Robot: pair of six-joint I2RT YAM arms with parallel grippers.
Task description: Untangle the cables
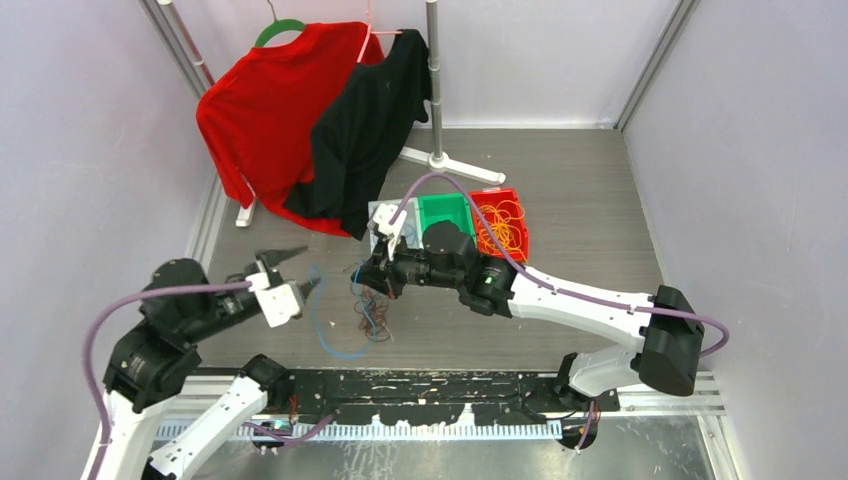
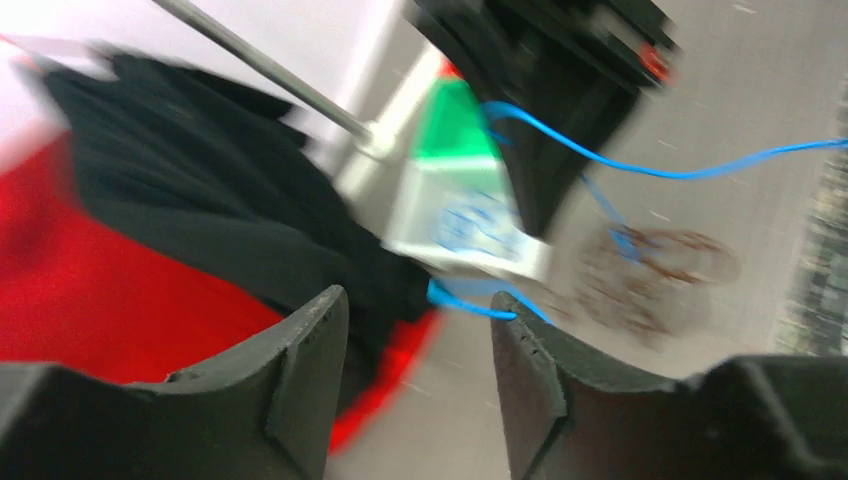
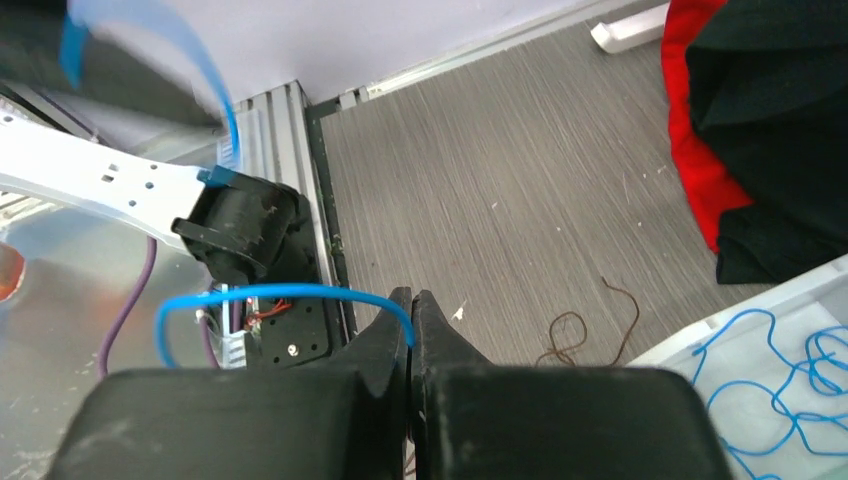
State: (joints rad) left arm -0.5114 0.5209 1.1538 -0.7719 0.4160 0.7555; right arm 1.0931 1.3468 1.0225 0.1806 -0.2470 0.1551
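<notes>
A tangle of dark brown and blue cables [image 1: 372,312] lies on the grey floor between the arms, and a loose blue cable loop [image 1: 327,325] trails off to its left. My right gripper [image 1: 362,278] hangs just above the tangle. In the right wrist view the right gripper [image 3: 411,305] is shut on a blue cable [image 3: 280,292] that arcs away to the left. My left gripper [image 1: 303,268] sits left of the tangle. The left gripper [image 2: 418,320] stands open, a blue cable [image 2: 470,305] brushing one fingertip [image 2: 510,320], nothing between the jaws. The brown bunch [image 2: 650,275] is blurred.
Behind the right arm stand a white bin [image 1: 385,222] holding blue cables [image 3: 780,350], a green bin [image 1: 446,212] and a red bin [image 1: 500,222] of orange cables. A red shirt [image 1: 262,110] and a black shirt [image 1: 365,125] hang from a rack at the back left. A brown strand [image 3: 590,330] lies loose on the floor.
</notes>
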